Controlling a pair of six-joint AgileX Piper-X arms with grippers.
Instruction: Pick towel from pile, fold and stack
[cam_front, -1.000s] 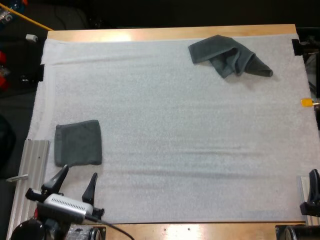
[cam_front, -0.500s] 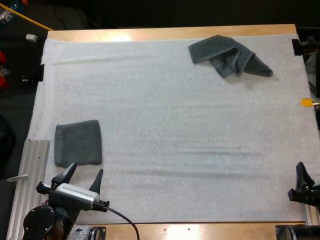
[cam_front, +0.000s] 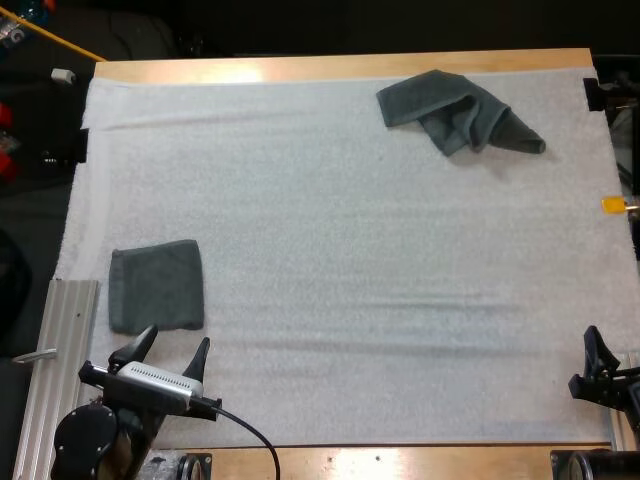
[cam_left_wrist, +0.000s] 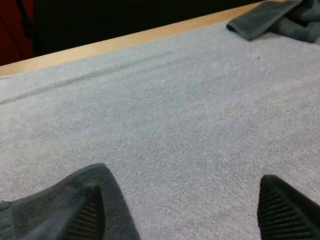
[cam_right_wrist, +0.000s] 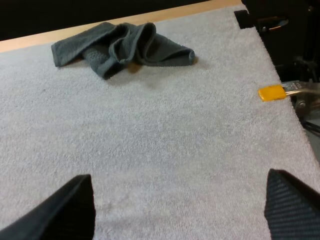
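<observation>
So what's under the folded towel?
The folded towel lies flat on the white mat, which shows all round it. The patch right beneath is covered, so anything hidden there cannot be seen.

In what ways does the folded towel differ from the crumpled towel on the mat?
The folded towel lies flat, a neat near-square; the crumpled towel is bunched, with uneven folds. The folded towel sits at the near left of the white mat, the crumpled towel at its far right. Both are dark grey-green and rest on the mat.
</observation>
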